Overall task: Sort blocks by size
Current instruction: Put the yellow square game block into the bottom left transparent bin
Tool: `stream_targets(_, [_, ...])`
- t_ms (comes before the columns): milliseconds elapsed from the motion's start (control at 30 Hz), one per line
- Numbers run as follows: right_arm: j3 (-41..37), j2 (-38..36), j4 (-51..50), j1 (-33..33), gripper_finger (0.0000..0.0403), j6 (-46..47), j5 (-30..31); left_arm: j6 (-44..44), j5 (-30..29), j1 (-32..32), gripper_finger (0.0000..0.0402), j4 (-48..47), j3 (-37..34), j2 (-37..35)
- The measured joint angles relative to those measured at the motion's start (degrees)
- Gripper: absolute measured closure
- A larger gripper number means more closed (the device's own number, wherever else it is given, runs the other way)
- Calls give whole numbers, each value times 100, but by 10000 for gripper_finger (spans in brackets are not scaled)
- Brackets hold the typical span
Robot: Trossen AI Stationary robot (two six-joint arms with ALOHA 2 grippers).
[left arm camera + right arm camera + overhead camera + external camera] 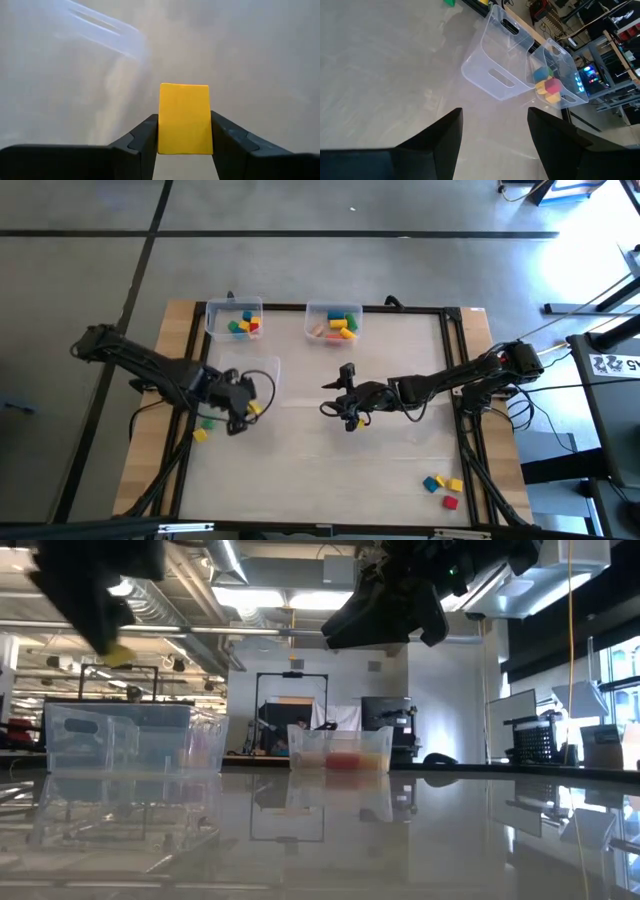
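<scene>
Blocks of small painted wood are what must be sorted, and one of them, a yellow wooden block (184,119), is pinched between the two dark fingers of the left gripper (243,408), which is closed on its flat sides above the left part of the pale bench (400,470). A clear plastic bin (262,370) with nothing visible in it stands just beside that gripper; two further clear bins at the far edge hold sorted blocks, the left bin (236,319) and the middle bin (334,322). A green block (207,422) and another yellow block (200,436) lie loose near the left arm, and a small cluster of blue, yellow and red blocks (441,487) waits near the front right corner.

The right gripper (345,405) hangs over the middle of the bench with its fingers held apart and nothing between them.

A slip is judged possible, since the block appears to be gripped only by its lower part. If it is released off the bin's mouth, it could strike the thin rim and bounce onto the bench. A wrong size choice would mix the bins. The two arms are close enough that a sideways reach could bring them into contact.
</scene>
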Motion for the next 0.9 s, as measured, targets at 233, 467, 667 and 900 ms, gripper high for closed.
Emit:
stream_targets(233, [0,0,0,0,175,0,-2,558,-771,886,253,29,0,89])
stream_targets(467, [0,0,-3,0,175,0,-2,895,-808,1638,250,163,-155,185])
stream_targets(667, [0,0,-7,0,175,0,-2,992,-799,1933,249,232,-181,181])
stream_targets(900, [0,0,-7,0,175,-2,181,1036,-568,2135,248,232,-181,181])
